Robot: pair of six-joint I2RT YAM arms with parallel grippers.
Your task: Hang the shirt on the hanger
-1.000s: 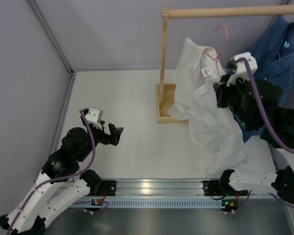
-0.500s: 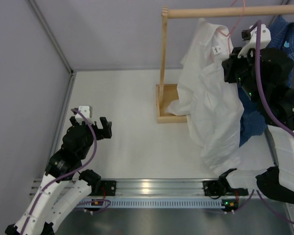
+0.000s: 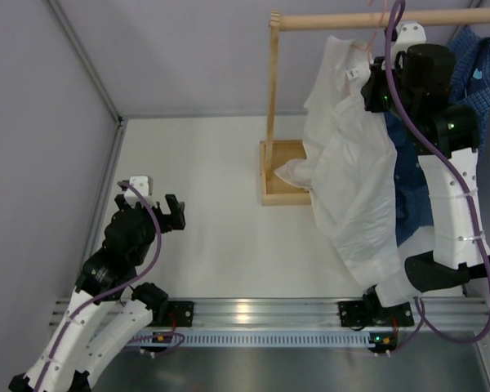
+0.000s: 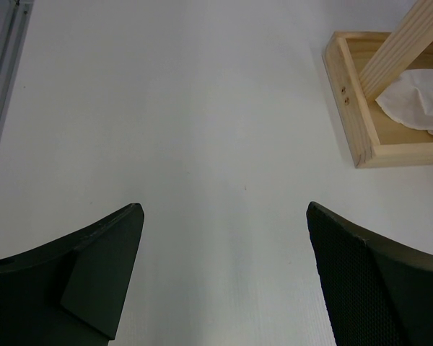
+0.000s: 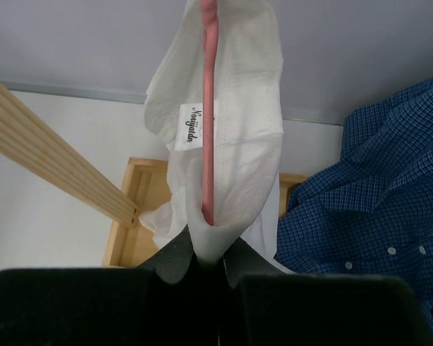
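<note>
My right gripper is clenched on the thin white collared shirt and pink wire hanger, up at the wooden rail. I'd hook it over that rail gently (left gripper idles over the table, fingers spread).

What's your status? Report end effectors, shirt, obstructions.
Left end effector open, empty. Right end effector shut on white shirt collar, pink hanger inside, up at wooden rail. Blue checked shirt close beside; hook seating unclear.
</note>
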